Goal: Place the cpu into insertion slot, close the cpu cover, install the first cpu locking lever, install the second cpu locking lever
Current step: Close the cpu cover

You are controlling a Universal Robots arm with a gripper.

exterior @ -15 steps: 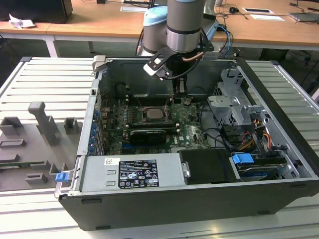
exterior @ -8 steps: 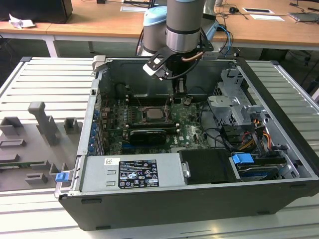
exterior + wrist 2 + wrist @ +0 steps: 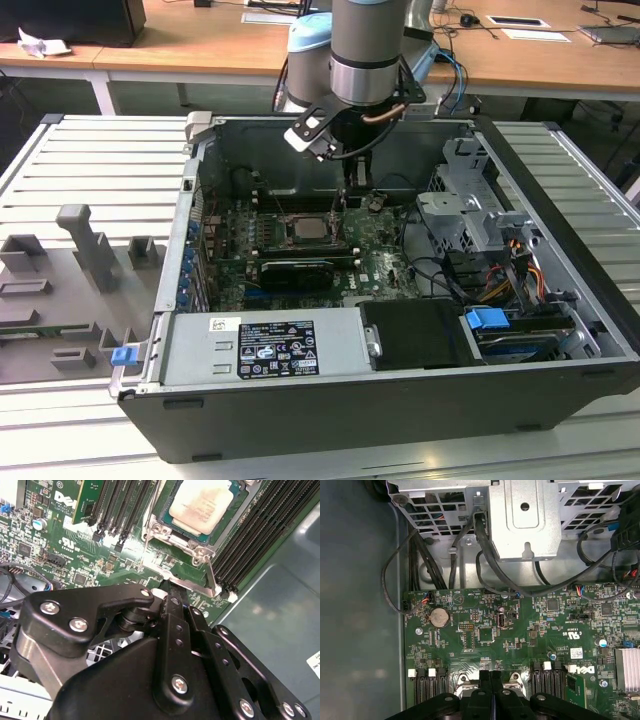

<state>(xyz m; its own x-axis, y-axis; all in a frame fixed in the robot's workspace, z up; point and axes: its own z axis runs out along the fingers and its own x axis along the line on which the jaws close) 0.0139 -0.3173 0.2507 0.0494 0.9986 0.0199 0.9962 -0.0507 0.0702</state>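
Black gripper (image 3: 172, 597), fingers (image 3: 483, 682) pressed together, tips just beside the cpu cover (image 3: 172, 539); cpu (image 3: 202, 505) seated in the insertion slot (image 3: 182, 532), at seven o'clock of the gripper in the exterior view; hazard: tips slipping off that thin edge could gouge the green board (image 3: 520, 630).

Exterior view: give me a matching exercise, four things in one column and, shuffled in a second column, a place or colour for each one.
Things
1. cpu
2. arm
3. plastic tab
4. fixture tray

Places and colours
A. blue, inside the case towards the exterior view's right
B. grey, outside the case on the exterior view's left
C. silvery, lying flat in the middle of the green board
D. reaching down into the open case from above

Pairs: 1-C, 2-D, 3-A, 4-B
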